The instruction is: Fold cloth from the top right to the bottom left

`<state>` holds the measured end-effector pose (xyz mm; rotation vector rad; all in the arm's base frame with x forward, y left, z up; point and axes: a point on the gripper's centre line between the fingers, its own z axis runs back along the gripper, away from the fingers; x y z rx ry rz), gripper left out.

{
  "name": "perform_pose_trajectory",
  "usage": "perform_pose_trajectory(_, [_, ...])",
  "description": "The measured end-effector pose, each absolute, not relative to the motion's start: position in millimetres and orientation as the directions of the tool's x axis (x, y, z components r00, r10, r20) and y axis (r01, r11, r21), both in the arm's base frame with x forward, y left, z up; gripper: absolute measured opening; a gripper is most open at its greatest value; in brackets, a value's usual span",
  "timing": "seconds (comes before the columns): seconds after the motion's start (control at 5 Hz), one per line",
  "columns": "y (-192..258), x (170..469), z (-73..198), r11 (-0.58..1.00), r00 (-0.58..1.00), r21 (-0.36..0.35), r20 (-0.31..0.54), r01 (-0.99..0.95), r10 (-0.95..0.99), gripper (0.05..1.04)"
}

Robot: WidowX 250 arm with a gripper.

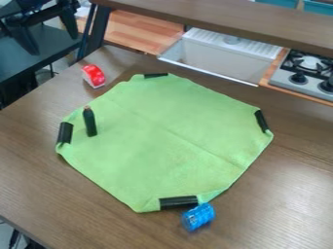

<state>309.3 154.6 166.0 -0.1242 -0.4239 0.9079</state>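
Note:
The gripper (46,28) hangs at the upper left corner, beyond the table's edge and well apart from the cloth. Its two black fingers are spread, with nothing held between them. A green cloth (159,141) lies spread and mostly flat over the middle of the table, with a faint crease running across it. Black strips sit at its top, right, bottom and left corners, which look blunted. On the cloth's left part stands a small dark bottle (90,122).
A red and white object (94,76) rests on the table (39,170) beyond the cloth's upper left edge. A blue cylinder (197,217) lies by the bottom strip. Behind are a sink (218,61), a stove (305,75) and a raised brown ledge (228,19).

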Motion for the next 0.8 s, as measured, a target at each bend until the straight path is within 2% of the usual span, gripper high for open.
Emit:
perform_pose_trajectory(0.2, [153.8, 309.9, 154.9, 0.611, 0.548, -0.271, 0.277, -0.744, 0.789, 1.001])
perform_pose_trajectory(0.4, [116.7, 328.5, 141.2, 0.692, 0.638, -0.255, 0.269, -0.676, 0.722, 1.001])
perform_pose_trajectory(0.6, [90.7, 339.4, 126.0, 0.646, 0.607, -0.224, 0.224, -0.730, 0.763, 1.001])
perform_pose_trajectory(0.8, [50.6, 368.2, 115.4, 0.663, 0.620, -0.193, 0.241, -0.723, 0.747, 1.001])
